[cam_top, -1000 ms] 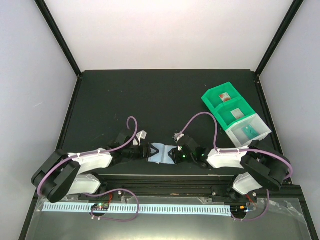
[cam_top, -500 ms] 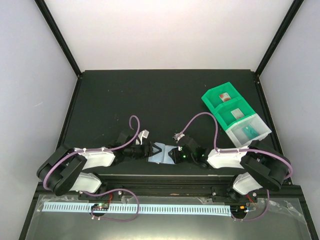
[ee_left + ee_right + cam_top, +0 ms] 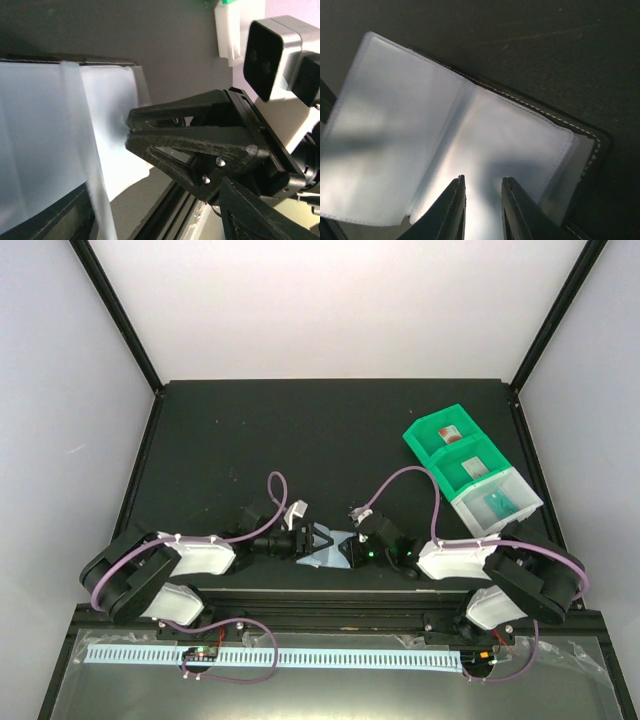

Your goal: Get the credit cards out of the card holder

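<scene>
The card holder (image 3: 335, 547) lies open near the table's front edge, its pale blue-grey sleeves up and black rim showing in the right wrist view (image 3: 445, 120). No card shows in its sleeves. My left gripper (image 3: 317, 538) is over the holder's left half. In the left wrist view a pale sleeve page (image 3: 75, 125) stands edge-on close to the camera and my own jaws show either side of it. My right gripper (image 3: 482, 178) rests its tips on the right sleeve, jaws a narrow gap apart; it also shows in the left wrist view (image 3: 128, 134). A red card (image 3: 452, 432) and a teal card (image 3: 497, 504) lie in the bins.
Two green bins (image 3: 425, 440) and a clear bin (image 3: 520, 490) stand in a row at the right of the table. The middle bin holds a small pale and red item (image 3: 476, 469). The black frame rail (image 3: 330, 592) runs just in front of the holder.
My left gripper has swung a little further right over the holder's left half, covering part of the pale sleeve. The right gripper has hardly moved.
</scene>
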`<action>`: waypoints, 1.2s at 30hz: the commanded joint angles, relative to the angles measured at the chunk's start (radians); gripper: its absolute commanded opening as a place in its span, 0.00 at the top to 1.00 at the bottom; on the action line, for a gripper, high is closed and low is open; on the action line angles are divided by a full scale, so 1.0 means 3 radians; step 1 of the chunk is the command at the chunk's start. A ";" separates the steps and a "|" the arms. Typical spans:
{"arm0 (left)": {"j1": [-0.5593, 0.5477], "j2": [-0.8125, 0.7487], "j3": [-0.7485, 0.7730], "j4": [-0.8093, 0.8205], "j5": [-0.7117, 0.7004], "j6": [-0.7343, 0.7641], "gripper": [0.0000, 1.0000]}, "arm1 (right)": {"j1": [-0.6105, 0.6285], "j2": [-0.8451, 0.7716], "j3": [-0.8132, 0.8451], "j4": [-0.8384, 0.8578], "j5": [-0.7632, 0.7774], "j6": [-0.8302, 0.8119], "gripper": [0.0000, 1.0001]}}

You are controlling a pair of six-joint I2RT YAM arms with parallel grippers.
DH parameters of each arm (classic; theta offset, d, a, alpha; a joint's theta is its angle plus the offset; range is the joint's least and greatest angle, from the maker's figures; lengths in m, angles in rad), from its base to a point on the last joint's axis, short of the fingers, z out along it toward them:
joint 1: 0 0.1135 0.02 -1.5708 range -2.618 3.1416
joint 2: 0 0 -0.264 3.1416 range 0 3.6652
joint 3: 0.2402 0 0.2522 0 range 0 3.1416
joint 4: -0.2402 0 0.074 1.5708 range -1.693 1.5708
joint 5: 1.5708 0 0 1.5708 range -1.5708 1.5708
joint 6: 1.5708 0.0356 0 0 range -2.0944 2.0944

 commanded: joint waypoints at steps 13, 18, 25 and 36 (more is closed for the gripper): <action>0.0170 -0.0692 0.0288 -0.1533 -0.0695 0.0890 0.29 | 0.0014 -0.0110 -0.0158 0.0025 0.0126 0.0067 0.77; 0.0168 -0.0558 0.0231 -0.1267 -0.0503 0.0818 0.29 | 0.0015 -0.0081 -0.0131 0.0013 0.0108 0.0058 0.77; 0.0171 -0.0453 0.0231 -0.1202 -0.0456 0.0832 0.29 | 0.0013 -0.0122 -0.0152 -0.0019 0.0134 0.0058 0.77; 0.0169 -0.0255 0.0218 -0.1171 -0.0487 0.0807 0.26 | 0.0013 -0.0103 -0.0140 -0.0024 0.0143 0.0058 0.77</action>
